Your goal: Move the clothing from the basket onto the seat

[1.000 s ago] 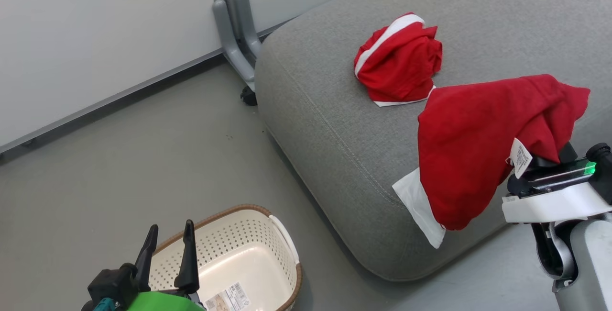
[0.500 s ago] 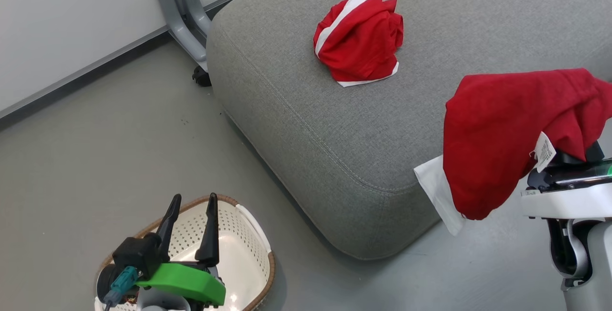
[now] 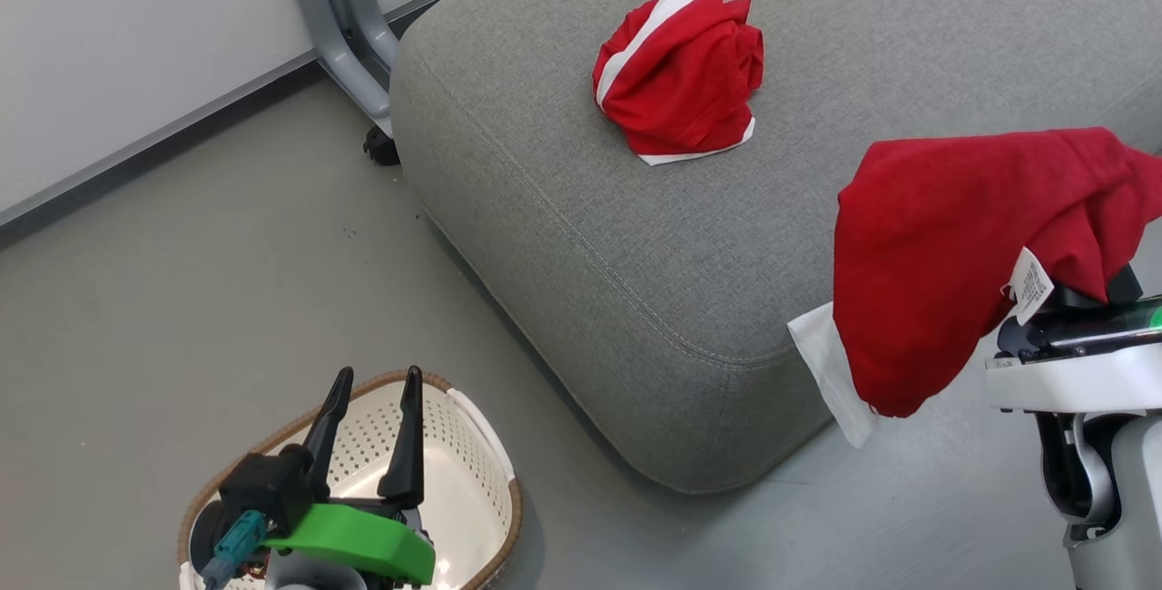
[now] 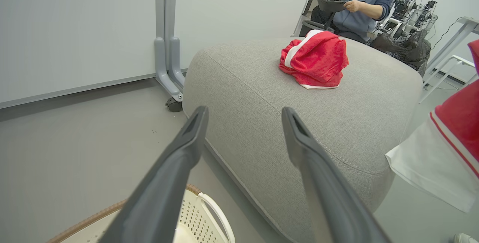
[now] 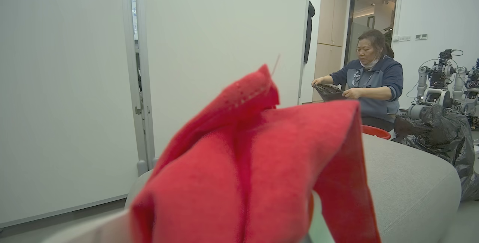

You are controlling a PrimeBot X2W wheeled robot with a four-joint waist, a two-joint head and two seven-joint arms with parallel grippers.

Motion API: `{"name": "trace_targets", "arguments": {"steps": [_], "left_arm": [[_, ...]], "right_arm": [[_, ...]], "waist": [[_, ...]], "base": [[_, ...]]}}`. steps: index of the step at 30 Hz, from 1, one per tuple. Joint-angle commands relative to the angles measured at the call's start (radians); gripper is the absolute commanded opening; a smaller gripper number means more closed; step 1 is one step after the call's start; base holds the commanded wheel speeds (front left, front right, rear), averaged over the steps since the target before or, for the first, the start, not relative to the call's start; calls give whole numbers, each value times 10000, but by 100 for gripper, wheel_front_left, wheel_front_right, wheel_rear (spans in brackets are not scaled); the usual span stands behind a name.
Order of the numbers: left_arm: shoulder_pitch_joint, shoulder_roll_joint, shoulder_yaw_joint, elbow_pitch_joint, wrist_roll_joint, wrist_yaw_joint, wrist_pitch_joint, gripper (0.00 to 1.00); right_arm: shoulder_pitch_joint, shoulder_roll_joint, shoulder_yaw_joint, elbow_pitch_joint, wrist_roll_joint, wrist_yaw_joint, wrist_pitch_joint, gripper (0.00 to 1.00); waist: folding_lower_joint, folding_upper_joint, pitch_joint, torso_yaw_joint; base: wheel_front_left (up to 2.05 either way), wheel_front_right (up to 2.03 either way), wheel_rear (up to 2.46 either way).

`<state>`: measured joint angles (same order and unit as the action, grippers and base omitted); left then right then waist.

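One red garment with a white stripe [image 3: 681,73] lies crumpled on the grey seat [image 3: 635,236], also visible from the left wrist [image 4: 316,58]. The second red garment [image 3: 944,263], with its white label [image 3: 1030,286] and white trim, is draped over my right gripper [image 3: 1089,295]. It hangs in the air just off the seat's near right corner and hides the fingers. The right wrist view has this red cloth [image 5: 254,168] bunched close in front. My left gripper [image 3: 374,390] stands open above the cream basket [image 3: 508,517], nothing between its fingers.
A grey wheeled partition leg [image 3: 340,27] stands by the seat's far left corner against the white wall. A person [image 5: 370,82] sits behind the seat handling a dark bag, with black bags [image 5: 441,131] and other robots beside. Grey floor surrounds the basket.
The head camera shifted, so the seat moved left in the picture and more of my left arm shows. Over the last half second the held garment and both grippers barely moved.
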<state>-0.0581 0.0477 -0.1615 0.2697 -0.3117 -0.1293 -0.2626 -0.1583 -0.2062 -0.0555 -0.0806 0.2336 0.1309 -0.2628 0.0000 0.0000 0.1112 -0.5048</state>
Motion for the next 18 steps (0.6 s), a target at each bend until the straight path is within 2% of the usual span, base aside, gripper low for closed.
{"name": "trace_targets", "arguments": {"steps": [1, 5, 8, 18], "left_arm": [[140, 53, 67, -65, 10, -18, -30, 100], [252, 53, 183, -337, 99, -18, -30, 100], [-125, 53, 144, -623, 391, -18, -32, 100], [-1332, 274, -614, -1073, 661, -18, -32, 100]], "right_arm": [[-197, -98, 39, 19, -50, -4, -30, 0], [-613, -358, 192, -6, -2, -4, -30, 0], [-1378, -639, 13, -142, 77, -4, -30, 0], [-4237, -1282, -1406, -189, 1176, -4, -28, 0]], "waist": [[0, 0, 29, -7], [0, 0, 259, -58], [0, 0, 918, 122], [0, 0, 2694, 875]], "base": [[0, 0, 0], [0, 0, 0], [0, 0, 0], [0, 0, 0]]}}
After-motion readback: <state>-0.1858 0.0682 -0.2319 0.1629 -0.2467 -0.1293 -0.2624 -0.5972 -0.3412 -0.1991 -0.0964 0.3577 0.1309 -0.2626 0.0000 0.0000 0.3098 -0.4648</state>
